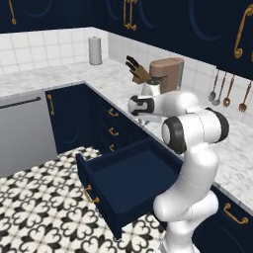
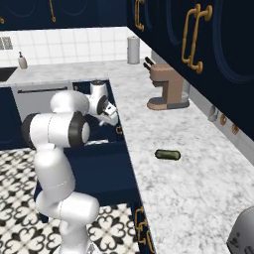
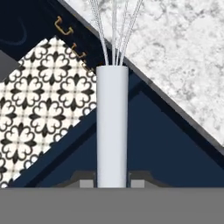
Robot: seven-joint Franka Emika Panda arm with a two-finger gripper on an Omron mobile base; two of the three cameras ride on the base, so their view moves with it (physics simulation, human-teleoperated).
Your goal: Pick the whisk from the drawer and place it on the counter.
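My gripper [image 3: 112, 183] is shut on the whisk [image 3: 112, 127], its white handle standing straight up between the two dark fingertips [image 3: 86, 180]. The silver wire loops fan out past the top of the hand view, over the counter's edge. Below the whisk lies the open navy drawer [image 3: 166, 153], its dark inside showing nothing in it. In the base views the drawer [image 1: 133, 173] is pulled out over the tile floor, and the gripper [image 2: 113, 118] hangs above its back end, close to the marble counter [image 2: 188, 188].
On the counter stand a brown coffee machine [image 1: 168, 74], a knife block [image 1: 137, 70], a paper towel roll [image 1: 95, 50] and a short dark green cylinder [image 2: 167, 155]. Copper-handled utensils [image 1: 227, 94] hang on the wall. A grey dishwasher front [image 1: 24, 131] is to the left.
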